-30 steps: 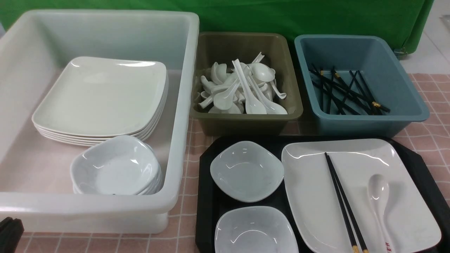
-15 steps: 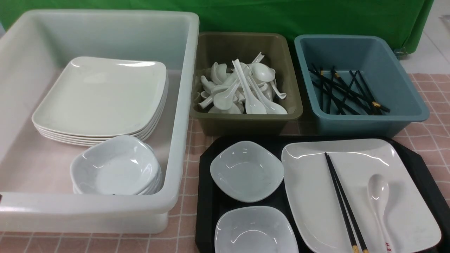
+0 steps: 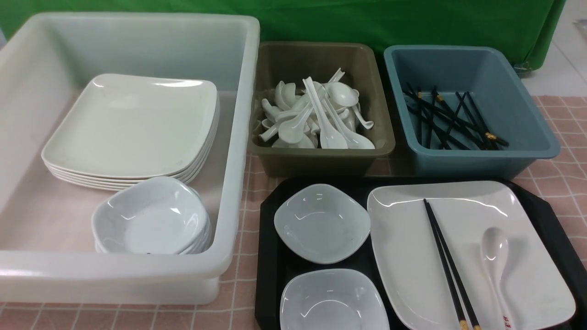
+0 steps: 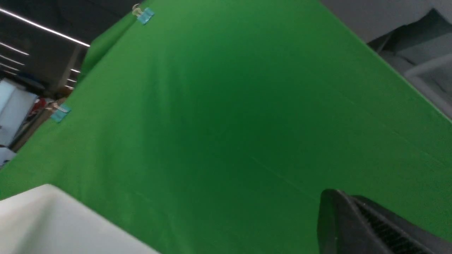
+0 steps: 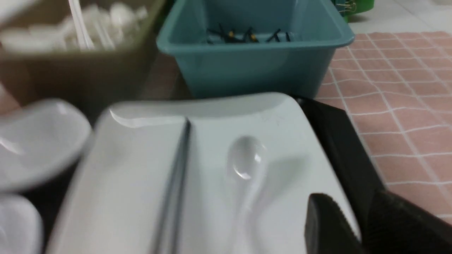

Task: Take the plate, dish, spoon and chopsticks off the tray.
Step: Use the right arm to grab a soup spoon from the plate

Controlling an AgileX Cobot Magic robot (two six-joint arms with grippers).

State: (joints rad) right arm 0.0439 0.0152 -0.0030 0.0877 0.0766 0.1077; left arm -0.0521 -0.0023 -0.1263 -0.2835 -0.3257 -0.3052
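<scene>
While neither arm shows in the front view, each wrist camera catches only dark finger edges of my left gripper (image 4: 356,222) and right gripper (image 5: 363,211), the left one shut on nothing and the right one partly open. Nearest me, the tray (image 3: 267,256) carries two small dishes (image 3: 332,302) on its left and the plate (image 3: 403,256) on its right. The chopsticks (image 3: 445,261) and the spoon (image 3: 497,266) lie apart on that plate. Beyond stand the olive bin (image 3: 321,160) of white spoons (image 3: 316,119) and the blue bin (image 3: 481,162) of other chopsticks (image 3: 449,123). To the left, the white tub (image 3: 114,270) holds stacked plates (image 3: 133,128).
</scene>
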